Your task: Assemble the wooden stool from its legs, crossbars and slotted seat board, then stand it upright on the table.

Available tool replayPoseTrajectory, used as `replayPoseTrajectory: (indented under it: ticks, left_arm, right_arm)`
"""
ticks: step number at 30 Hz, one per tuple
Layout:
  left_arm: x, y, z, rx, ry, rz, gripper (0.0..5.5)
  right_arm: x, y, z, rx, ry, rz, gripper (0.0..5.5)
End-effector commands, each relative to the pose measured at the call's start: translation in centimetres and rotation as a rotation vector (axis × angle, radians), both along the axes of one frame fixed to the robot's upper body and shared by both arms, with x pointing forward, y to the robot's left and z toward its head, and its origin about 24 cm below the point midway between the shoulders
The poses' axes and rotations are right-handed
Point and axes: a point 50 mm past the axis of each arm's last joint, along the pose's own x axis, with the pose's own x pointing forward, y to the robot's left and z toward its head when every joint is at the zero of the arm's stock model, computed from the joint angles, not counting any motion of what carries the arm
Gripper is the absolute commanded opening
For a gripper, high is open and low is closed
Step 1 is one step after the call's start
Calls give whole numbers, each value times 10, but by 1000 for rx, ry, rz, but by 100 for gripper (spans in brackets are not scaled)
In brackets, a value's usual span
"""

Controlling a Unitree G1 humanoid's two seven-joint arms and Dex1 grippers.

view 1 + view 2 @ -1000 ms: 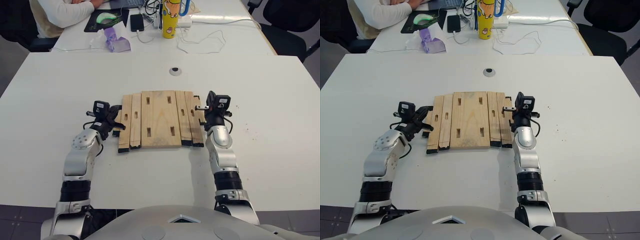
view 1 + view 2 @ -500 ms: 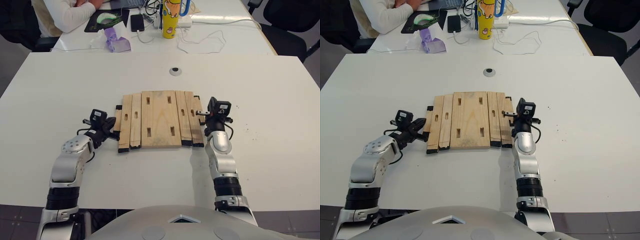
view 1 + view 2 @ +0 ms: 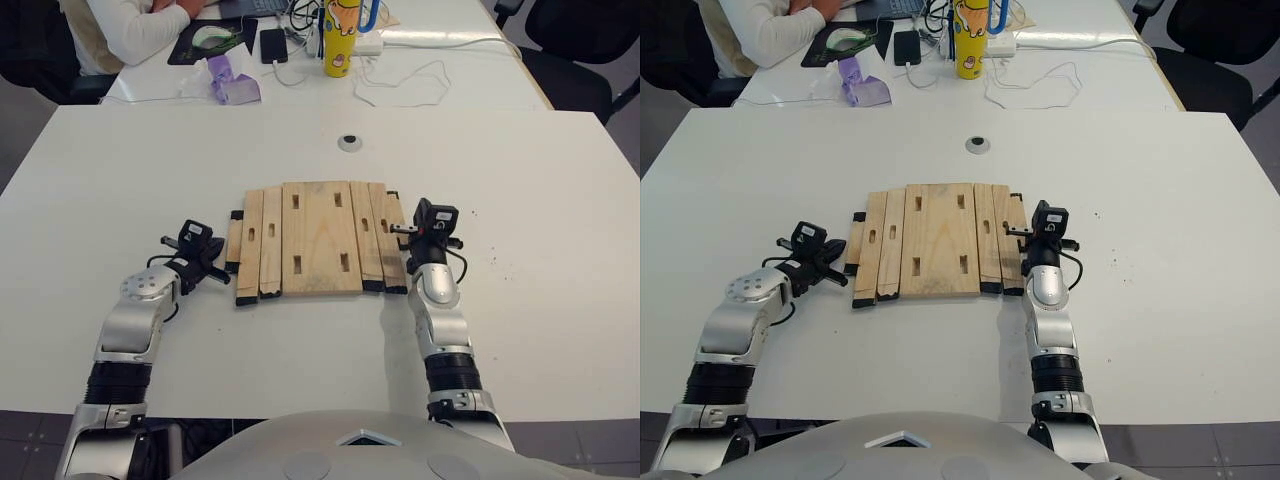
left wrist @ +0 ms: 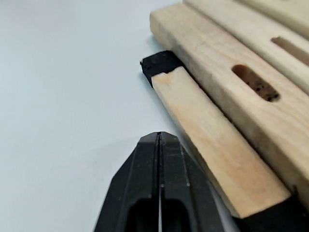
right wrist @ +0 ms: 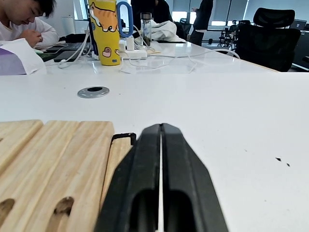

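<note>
Boards (image 3: 322,238) lie flat at centre of surface (image 3: 520,180); left claw (image 4: 159,145) and right claw (image 5: 161,137), closed empty, may shove them askew.

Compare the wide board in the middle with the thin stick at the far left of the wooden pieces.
The board is by far the widest piece, while the stick is a narrow strip and shorter. The board has four slots in its face, and the stick shows none. The stick has black ends, but the board is bare wood all over. Both are pale wood and lie flat on the white table, with their long sides running the same way.
</note>
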Motion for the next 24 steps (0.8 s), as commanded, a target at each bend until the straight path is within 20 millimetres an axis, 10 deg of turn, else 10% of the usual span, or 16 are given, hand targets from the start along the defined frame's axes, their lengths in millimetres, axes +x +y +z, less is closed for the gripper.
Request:
replayPoseTrajectory:
  ticks: [1, 11, 24]
  left_arm:
    - [12, 7, 4, 37, -33, 44, 1]
    - [6, 7, 32, -241, -48, 5, 75]
    - [-20, -3, 15, -164, 96, -154, 75]
  right_arm:
    - [2, 3, 0, 0, -2, 8, 0]
    - [0, 0, -2, -11, 6, 9, 0]
    - [-2, -2, -3, -19, 12, 17, 0]
